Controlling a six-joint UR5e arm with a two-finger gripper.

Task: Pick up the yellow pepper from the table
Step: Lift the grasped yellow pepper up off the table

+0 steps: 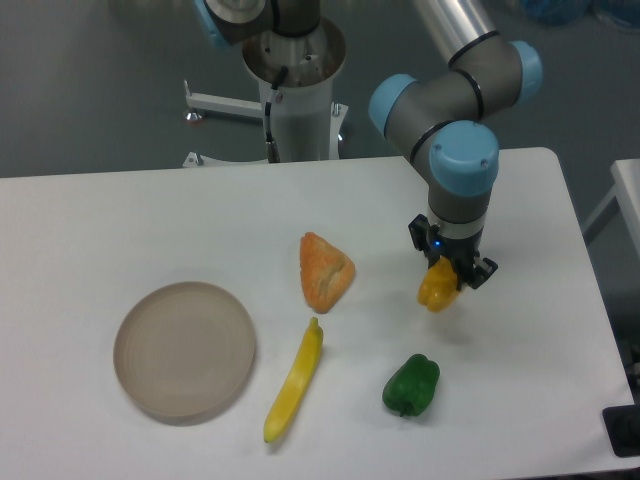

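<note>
The yellow pepper (436,290) is small, glossy and yellow-orange. It sits between the fingers of my gripper (446,275) at the right middle of the white table (120,220). The gripper points straight down and is shut on the pepper's top part. The pepper seems to hang just above the tabletop, with a faint shadow under it; I cannot tell whether it still touches.
A green pepper (411,385) lies just below the gripper toward the front. An orange triangular wedge (325,270) lies to the left, a long slim yellow banana-shaped item (295,380) in front of it, and a round beige plate (184,350) at the front left. The table's right edge is near.
</note>
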